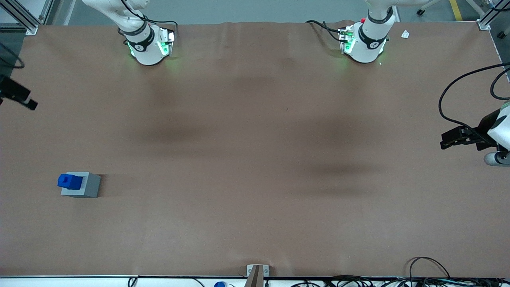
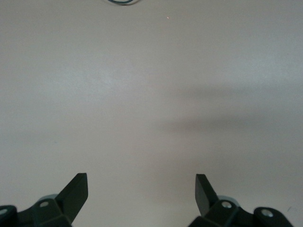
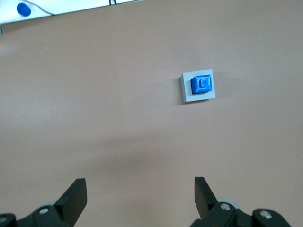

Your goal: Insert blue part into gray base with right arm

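The blue part (image 1: 69,181) sits in the top of the gray base (image 1: 88,186), its stepped top standing above the base's rim. The base rests on the brown table toward the working arm's end, nearer the front camera than the arm's foot. The right wrist view shows the same pair from above: the blue part (image 3: 201,84) inside the gray base (image 3: 186,91). My right gripper (image 3: 140,194) is open and empty, high above the bare table and well apart from the base. In the front view the gripper (image 1: 22,99) shows only partly at the picture's edge.
The brown table cover (image 1: 255,159) fills the scene. The working arm's foot (image 1: 149,44) stands at the table's far edge. A metal bracket (image 1: 257,273), a small blue round object (image 1: 219,284) and loose cables (image 1: 430,275) lie along the front edge.
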